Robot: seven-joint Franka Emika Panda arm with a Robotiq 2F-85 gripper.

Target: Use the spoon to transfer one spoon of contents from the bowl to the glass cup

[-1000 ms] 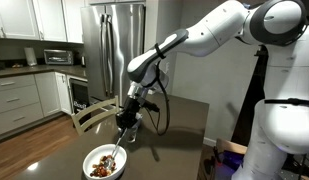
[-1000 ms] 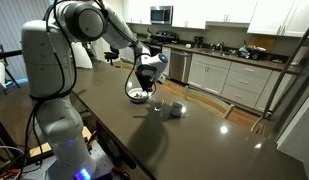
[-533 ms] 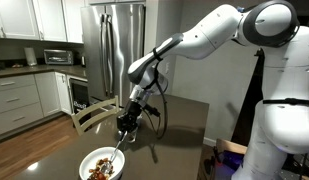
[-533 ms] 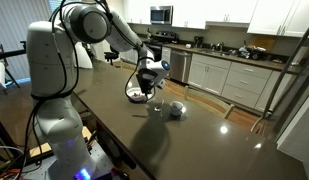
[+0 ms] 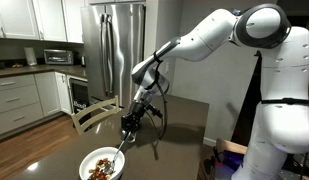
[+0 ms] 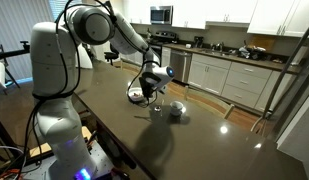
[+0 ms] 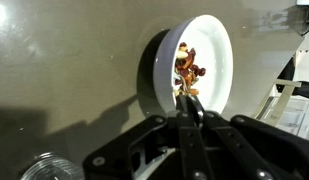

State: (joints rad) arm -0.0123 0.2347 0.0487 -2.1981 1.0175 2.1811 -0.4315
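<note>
The end effector (image 7: 190, 124) is pressed together on the upper handle of the spoon (image 5: 117, 154). The spoon slants down from it, with its tip among the contents (image 7: 186, 68) of the white bowl (image 7: 222, 45). The bowl rests on the dark surface (image 7: 64, 70), and the glass cup (image 6: 177, 111) stands near it but apart. Whether the spoon is loaded cannot be made out.

The spoon looks thin, stiff, light and smooth, so it will probably tend to swivel between the pads. A pinch this high gives reach, though one nearer mid-handle would likely resist twisting better. The brown chunks look dry and loose, and I expect they would roll off if the spoon tilts. The cup is narrow and breakable, and a knock from the spoon could tip it.
</note>
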